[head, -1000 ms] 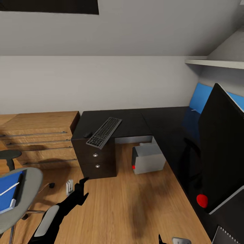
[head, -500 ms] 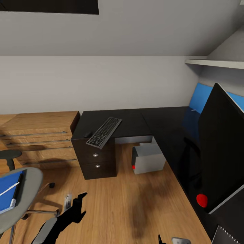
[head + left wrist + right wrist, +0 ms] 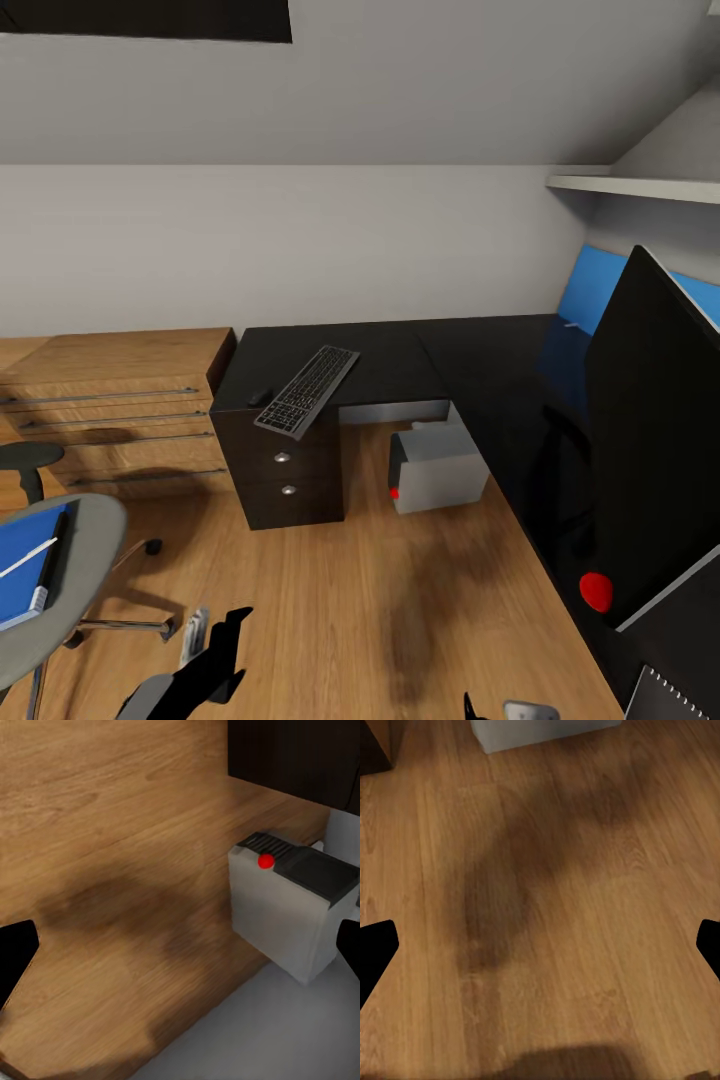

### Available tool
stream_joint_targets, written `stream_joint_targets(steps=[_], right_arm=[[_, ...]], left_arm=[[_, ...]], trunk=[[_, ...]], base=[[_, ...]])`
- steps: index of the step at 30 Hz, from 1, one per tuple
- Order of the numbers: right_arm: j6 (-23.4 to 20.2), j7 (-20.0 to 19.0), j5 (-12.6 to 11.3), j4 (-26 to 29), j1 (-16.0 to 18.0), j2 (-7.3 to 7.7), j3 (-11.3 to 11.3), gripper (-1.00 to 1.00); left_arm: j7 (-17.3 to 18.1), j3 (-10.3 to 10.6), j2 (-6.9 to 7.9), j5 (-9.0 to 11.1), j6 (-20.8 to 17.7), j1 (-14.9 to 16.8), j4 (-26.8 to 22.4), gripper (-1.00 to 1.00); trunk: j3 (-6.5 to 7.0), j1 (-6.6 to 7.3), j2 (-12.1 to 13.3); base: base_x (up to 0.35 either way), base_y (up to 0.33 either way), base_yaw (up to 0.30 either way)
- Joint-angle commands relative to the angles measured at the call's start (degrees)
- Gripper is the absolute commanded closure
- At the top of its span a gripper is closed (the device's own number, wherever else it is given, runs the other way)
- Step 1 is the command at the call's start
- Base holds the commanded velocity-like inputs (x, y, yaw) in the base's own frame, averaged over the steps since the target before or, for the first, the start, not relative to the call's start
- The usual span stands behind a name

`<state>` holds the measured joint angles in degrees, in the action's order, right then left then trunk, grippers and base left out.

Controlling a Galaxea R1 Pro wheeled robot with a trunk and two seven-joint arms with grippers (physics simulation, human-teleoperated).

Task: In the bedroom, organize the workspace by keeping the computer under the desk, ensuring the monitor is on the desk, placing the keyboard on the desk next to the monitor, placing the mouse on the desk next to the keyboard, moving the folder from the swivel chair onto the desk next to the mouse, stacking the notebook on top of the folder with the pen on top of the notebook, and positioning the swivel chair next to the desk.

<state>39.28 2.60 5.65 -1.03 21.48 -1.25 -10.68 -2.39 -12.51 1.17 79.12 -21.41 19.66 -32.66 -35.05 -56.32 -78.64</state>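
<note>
The black desk [image 3: 470, 370] carries the silver-grey keyboard [image 3: 307, 390], which juts past the front edge above the drawers, with the small black mouse [image 3: 260, 397] beside it. The big black monitor [image 3: 650, 440] stands on the right wing, and the dark notebook [image 3: 672, 697] lies in front of it. The grey computer [image 3: 435, 467] [image 3: 292, 907] [image 3: 540, 731] sits on the floor under the desk. At the left, the swivel chair [image 3: 85, 560] holds the blue folder [image 3: 22, 580] with the white pen [image 3: 28, 558] on it. My left gripper [image 3: 213, 630] [image 3: 182, 949] and right gripper [image 3: 498, 710] [image 3: 540, 945] hang open over the floor, holding nothing.
A light wooden drawer chest [image 3: 110, 410] stands against the wall left of the desk. The desk's blue back panel [image 3: 590, 290] and a white shelf [image 3: 630, 185] are at the right. Wooden floor [image 3: 400, 600] lies between chair and desk.
My left arm has dropped and drawn back toward the lower edge of the head view. Everything else holds still.
</note>
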Motion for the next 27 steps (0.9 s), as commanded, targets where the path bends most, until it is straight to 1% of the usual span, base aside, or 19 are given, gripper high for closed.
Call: stream_joint_targets(steps=[1,6,11,12,15,18,20,22,23,24,25,27], right_arm=[[-0.1,0.3,0.6,-0.1,0.1,-0.06,-0.4,-1.0],[-1.0,0.4,0.6,-0.1,0.1,-0.13,-0.4,-1.0],[-1.5,0.5,0.6,-0.1,0.1,-0.15,-0.4,-1.0],[-1.5,0.5,0.6,-0.1,0.1,-0.15,-0.4,-1.0],[-1.6,0.5,0.6,-0.1,0.1,-0.16,-0.4,-1.0],[-1.6,0.5,0.6,-0.1,0.1,-0.16,-0.4,-1.0],[-1.6,0.5,0.6,-0.1,0.1,-0.16,-0.4,-1.0],[-1.6,0.5,0.6,-0.1,0.1,-0.16,-0.4,-1.0],[-1.7,0.5,0.6,-0.1,0.1,-0.16,-0.4,-1.0],[-1.7,0.5,0.6,-0.1,0.1,-0.16,-0.4,-1.0],[-1.7,0.5,0.6,-0.1,0.1,-0.16,-0.4,-1.0],[-1.7,0.5,0.6,-0.1,0.1,-0.16,-0.4,-1.0]], left_arm=[[-0.2,-0.3,0.02,0.1,0.1,0.0,0.2,-1.0],[-0.2,-0.3,0.52,-0.4,0.7,0.0,-0.6,-1.0],[-0.3,-0.4,1.05,-0.6,0.9,0.0,-4.3,-1.0],[-0.4,-0.5,1.3,-0.6,0.9,0.0,-6.3,-1.0],[-0.4,-0.5,2.23,-0.6,0.8,0.0,-8.9,-1.0],[-0.4,-0.4,3.41,-0.7,0.7,0.0,-10.5,-1.0],[-0.5,-0.3,4.02,-1.2,0.6,0.0,-11.1,-1.0],[-0.5,-0.2,4.45,-2.5,0.6,0.0,-11.4,-1.0],[-0.5,-0.2,4.62,-3.5,0.6,0.0,-11.5,-1.0],[-0.5,-0.2,4.96,-6.4,0.5,0.0,-11.6,-1.0],[-0.4,-0.2,5.16,-8.2,0.5,0.0,-11.6,-1.0],[-0.4,-0.2,5.64,-12.5,0.5,0.0,-11.6,-1.0]], trunk=[[-0.05,0.0,0.0],[-0.05,0.0,0.0],[-0.05,0.0,0.0],[-0.05,0.0,0.0],[-0.05,0.0,0.0],[-0.05,0.0,0.0],[-0.05,0.0,0.0],[-0.05,0.0,0.0],[-0.05,0.0,0.0],[-0.05,0.0,0.0],[-0.05,0.0,0.0],[-0.05,0.0,0.0]], base=[[0.0,0.0,0.0],[0.0,0.0,0.0],[0.0,0.0,0.0],[0.0,0.0,0.0],[0.0,0.0,0.0],[0.0,0.0,0.0],[0.0,0.0,0.0],[0.0,0.0,0.0],[0.0,0.0,0.0],[0.0,0.0,0.0],[0.0,0.0,0.0],[0.0,0.0,0.0]])
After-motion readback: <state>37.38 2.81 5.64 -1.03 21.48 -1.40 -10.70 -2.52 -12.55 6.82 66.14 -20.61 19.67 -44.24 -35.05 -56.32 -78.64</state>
